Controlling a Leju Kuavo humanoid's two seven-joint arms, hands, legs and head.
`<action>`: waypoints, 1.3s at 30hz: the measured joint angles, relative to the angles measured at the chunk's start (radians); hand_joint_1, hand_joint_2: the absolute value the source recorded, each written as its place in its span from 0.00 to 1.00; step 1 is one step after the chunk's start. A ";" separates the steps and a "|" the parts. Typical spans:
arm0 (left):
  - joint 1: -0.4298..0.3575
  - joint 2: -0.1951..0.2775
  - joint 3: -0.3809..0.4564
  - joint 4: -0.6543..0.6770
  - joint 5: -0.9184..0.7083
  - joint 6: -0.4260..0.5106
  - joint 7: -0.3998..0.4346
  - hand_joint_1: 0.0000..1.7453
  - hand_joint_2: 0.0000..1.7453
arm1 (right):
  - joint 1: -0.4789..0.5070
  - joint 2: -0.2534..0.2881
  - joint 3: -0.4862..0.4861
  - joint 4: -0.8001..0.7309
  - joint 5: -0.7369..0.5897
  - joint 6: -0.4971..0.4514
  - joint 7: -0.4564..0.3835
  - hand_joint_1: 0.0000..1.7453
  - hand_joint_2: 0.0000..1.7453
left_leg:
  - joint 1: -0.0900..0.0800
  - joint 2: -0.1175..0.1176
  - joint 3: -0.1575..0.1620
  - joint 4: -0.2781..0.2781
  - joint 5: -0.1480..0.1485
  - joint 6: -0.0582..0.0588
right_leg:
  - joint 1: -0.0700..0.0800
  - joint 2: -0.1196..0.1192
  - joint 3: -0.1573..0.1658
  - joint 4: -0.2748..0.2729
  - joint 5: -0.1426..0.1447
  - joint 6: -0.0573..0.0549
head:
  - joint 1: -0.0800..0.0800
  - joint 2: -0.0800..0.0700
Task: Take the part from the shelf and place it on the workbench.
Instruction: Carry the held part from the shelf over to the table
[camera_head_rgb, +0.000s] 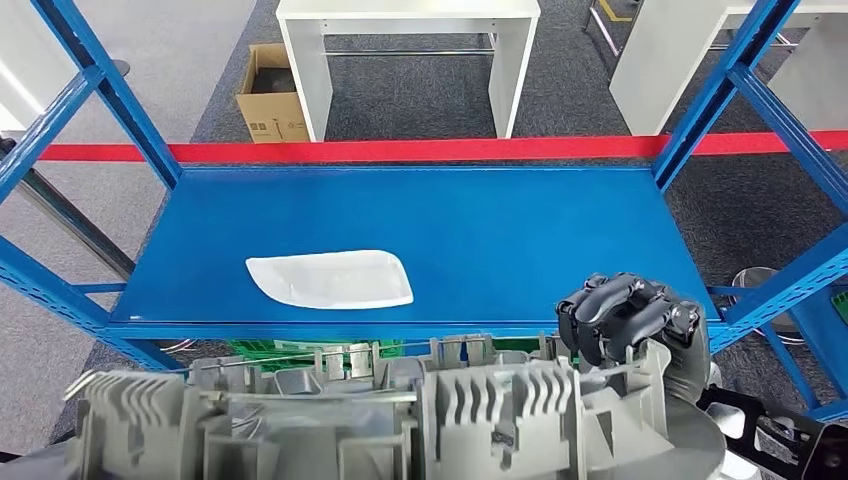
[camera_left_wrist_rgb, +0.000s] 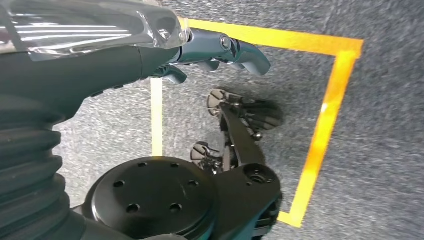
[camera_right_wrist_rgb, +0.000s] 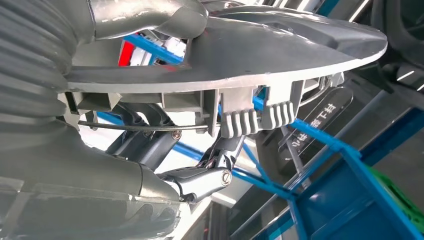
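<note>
A large grey ribbed part (camera_head_rgb: 400, 415) fills the bottom of the head view, in front of the blue shelf's (camera_head_rgb: 420, 215) front edge. My right hand (camera_head_rgb: 632, 318) grips its right end, dark fingers curled over the top rim. In the right wrist view the same grey part (camera_right_wrist_rgb: 280, 47) lies between the thick thumb and the darker fingers (camera_right_wrist_rgb: 202, 180) beneath it. A flat white part (camera_head_rgb: 330, 278) lies on the shelf board, left of centre. My left hand (camera_left_wrist_rgb: 220, 50) hangs over the floor, its fingers loosely apart with nothing in them.
Blue shelf uprights (camera_head_rgb: 715, 95) slant at both sides. Behind the shelf run a red barrier belt (camera_head_rgb: 400, 150), a white table (camera_head_rgb: 410, 50) and a cardboard box (camera_head_rgb: 268, 95). A green crate (camera_head_rgb: 270, 348) sits under the shelf board. Yellow tape (camera_left_wrist_rgb: 325, 115) marks the floor.
</note>
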 joint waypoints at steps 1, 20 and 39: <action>0.000 0.000 0.002 0.000 0.000 0.002 0.005 0.00 1.00 | -0.004 -0.002 0.002 0.001 -0.001 -0.004 0.004 1.00 1.00 | 0.003 0.000 -0.001 0.003 0.000 -0.004 | -0.004 -0.002 0.032 -0.055 0.032 0.003 | 0.000 0.000; -0.008 0.018 0.006 -0.001 -0.042 -0.013 0.061 0.00 1.00 | 0.041 -0.073 -0.042 0.005 0.039 0.005 -0.097 1.00 1.00 | -0.013 -0.002 0.061 0.030 -0.082 -0.017 | 0.016 -0.006 0.037 -0.249 0.169 -0.055 | -0.004 0.000; 0.016 0.071 0.028 -0.003 -0.055 0.011 0.231 0.00 1.00 | -0.002 -0.054 -0.089 -0.018 0.052 0.088 -0.099 1.00 1.00 | -0.016 0.010 -0.089 0.029 0.071 -0.030 | 0.010 -0.009 0.189 -0.271 0.047 -0.035 | -0.003 0.000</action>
